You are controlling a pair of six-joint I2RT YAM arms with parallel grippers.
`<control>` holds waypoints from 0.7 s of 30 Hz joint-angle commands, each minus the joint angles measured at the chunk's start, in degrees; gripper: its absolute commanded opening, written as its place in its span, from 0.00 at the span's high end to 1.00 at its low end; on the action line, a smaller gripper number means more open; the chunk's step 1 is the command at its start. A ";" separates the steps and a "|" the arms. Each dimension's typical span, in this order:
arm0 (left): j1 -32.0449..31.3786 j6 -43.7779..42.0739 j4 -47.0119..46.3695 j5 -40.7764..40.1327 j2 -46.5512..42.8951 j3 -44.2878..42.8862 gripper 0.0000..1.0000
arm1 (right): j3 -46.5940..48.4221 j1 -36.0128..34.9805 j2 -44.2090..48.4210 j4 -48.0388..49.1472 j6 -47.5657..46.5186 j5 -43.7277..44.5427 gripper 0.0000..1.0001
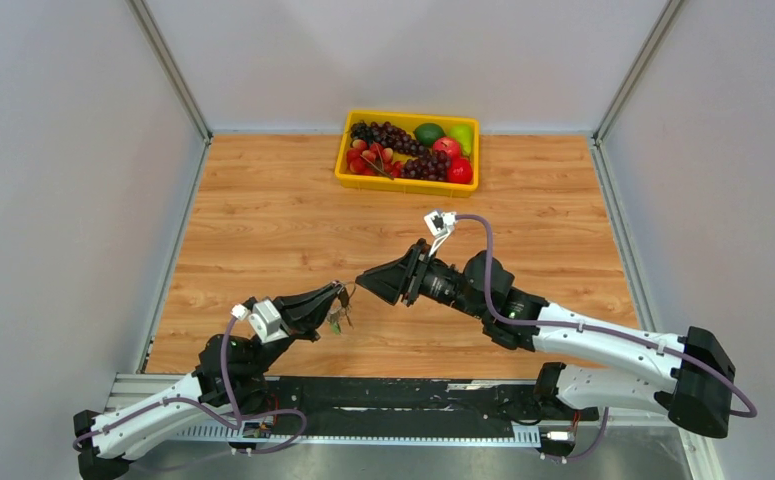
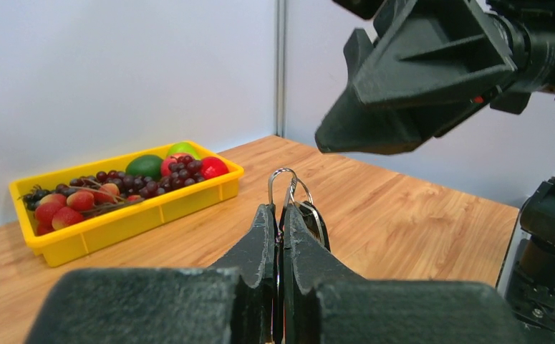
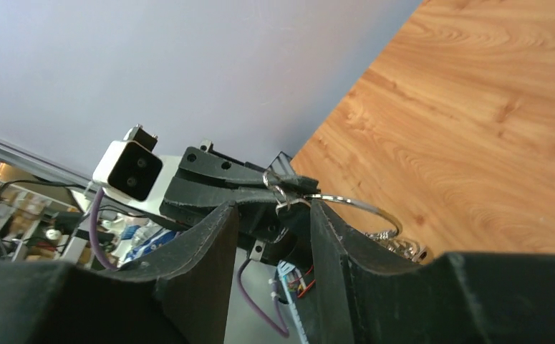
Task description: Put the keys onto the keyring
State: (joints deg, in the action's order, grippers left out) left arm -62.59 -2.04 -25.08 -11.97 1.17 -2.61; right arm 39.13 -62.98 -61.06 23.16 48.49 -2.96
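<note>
My left gripper [image 1: 341,294] is shut on a silver keyring [image 2: 282,177], whose wire loop sticks up past the fingertips [image 2: 264,215] in the left wrist view. A key with a black head [image 2: 311,216] hangs on the ring beside the right finger. From above, the keys [image 1: 337,319] dangle below the left jaws, over the wood table [image 1: 263,230]. My right gripper [image 1: 365,281] stands open just right of the ring, tips pointing at it. In the right wrist view the large ring [image 3: 354,206] curves past the right finger [image 3: 335,244], with silver key parts [image 3: 404,249] below it; nothing sits between the jaws.
A yellow tray [image 1: 407,182] of grapes, apples and other fruit stands at the table's far edge, also seen in the left wrist view as the yellow tray [image 2: 120,218]. Grey walls close in the table on three sides. Both arm bases sit on the black rail [image 1: 393,395] at the near edge.
</note>
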 commanded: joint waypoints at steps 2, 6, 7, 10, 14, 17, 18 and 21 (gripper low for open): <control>0.00 3.28 -2.31 2.63 -0.61 -0.99 0.92 | 6.87 -0.40 0.22 -6.97 -9.69 0.98 0.54; 0.02 7.32 -2.66 4.57 0.33 -2.10 0.87 | 10.74 -0.60 -1.59 -9.90 -13.35 -1.48 0.52; 0.01 8.37 -2.67 4.75 0.59 -2.34 0.87 | 11.80 -0.77 -2.01 -10.99 -14.35 -1.65 0.51; 0.01 10.48 -1.74 4.93 1.90 -3.56 0.86 | 14.14 -1.32 -2.84 -13.41 -17.29 -2.41 0.50; 0.01 13.61 0.12 3.97 2.31 -4.74 0.86 | 16.90 -1.99 -3.64 -16.13 -20.35 -3.57 0.49; 0.04 16.53 2.19 2.91 2.07 -5.80 0.85 | 18.40 -2.51 -4.06 -18.53 -22.38 -3.98 0.45; 0.04 17.19 2.65 2.78 2.03 -6.35 0.85 | 18.63 -2.66 -4.09 -18.91 -22.85 -4.19 0.44; 0.01 20.02 3.93 2.56 2.00 -7.21 0.84 | 19.02 -3.18 -4.17 -19.53 -23.70 -4.25 0.42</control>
State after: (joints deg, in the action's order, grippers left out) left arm -62.59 12.45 -21.39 -9.08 3.29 -6.37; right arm 55.16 -65.25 -65.19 5.78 28.67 -6.11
